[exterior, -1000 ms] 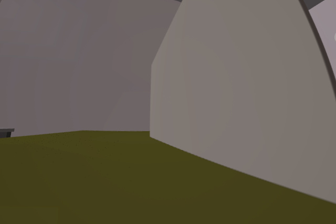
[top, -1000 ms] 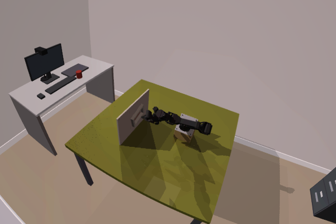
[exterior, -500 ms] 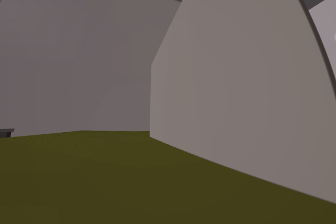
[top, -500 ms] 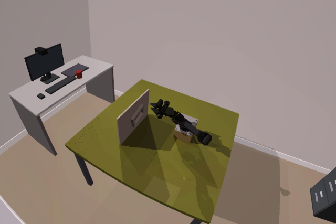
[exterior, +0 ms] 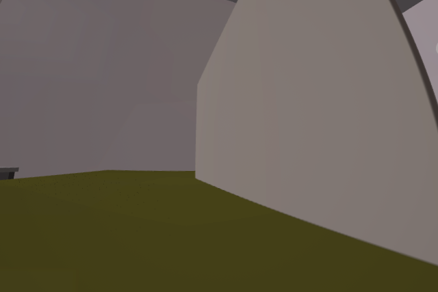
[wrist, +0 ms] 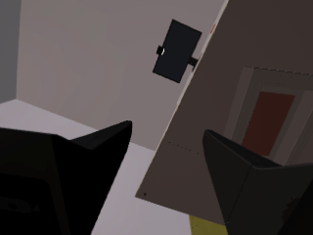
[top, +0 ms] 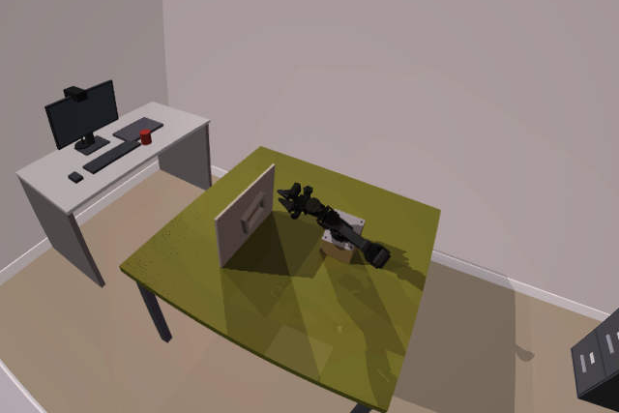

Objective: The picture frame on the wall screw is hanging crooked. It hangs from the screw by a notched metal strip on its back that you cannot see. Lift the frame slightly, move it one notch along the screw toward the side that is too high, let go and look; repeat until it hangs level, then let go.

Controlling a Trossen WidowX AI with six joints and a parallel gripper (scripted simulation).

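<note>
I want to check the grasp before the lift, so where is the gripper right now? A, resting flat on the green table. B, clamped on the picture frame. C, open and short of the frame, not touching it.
C: the gripper stands open with a gap to the picture frame.

I see the olive table carrying an upright wall panel; arm base stands beside it.
</note>
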